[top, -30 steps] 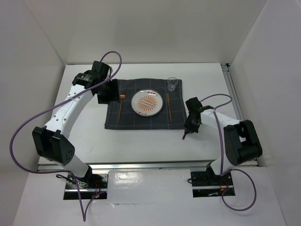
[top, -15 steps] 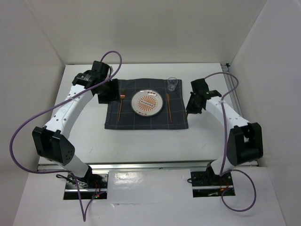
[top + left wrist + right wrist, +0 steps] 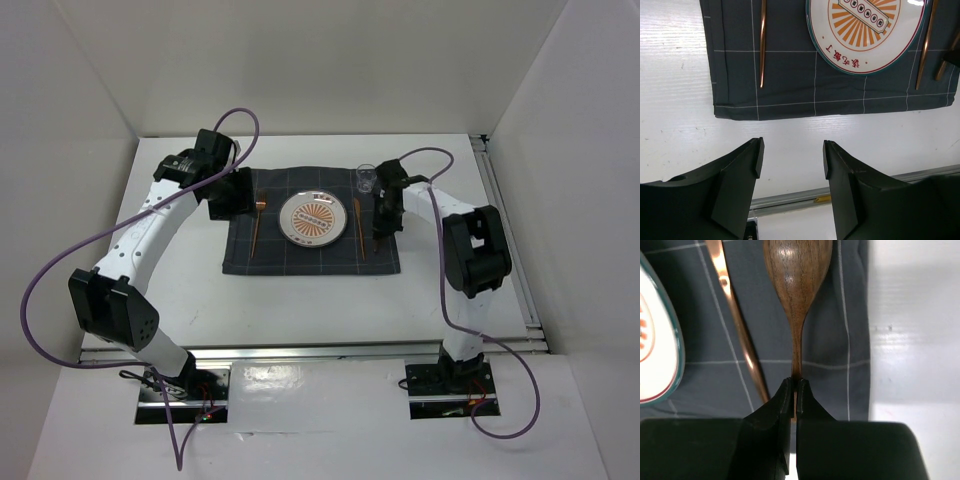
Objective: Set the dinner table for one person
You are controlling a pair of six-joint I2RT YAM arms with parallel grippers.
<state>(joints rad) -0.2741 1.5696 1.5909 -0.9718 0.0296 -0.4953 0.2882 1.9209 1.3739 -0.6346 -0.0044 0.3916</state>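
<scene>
Dinner table (image 3: 300, 300): one plate (image 3: 313, 219), right hand (image 3: 795, 384) pinching one spoon (image 3: 797, 270) (left hand (image 3: 792, 155) spread, empty).

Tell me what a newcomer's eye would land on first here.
The orange sunburst plate at the middle of the dark grey checked cloth, a copper utensil on either side. Next, the right tool shut on a wooden spoon over the cloth's right edge, while the left tool hangs open above the white dinner table.
</scene>
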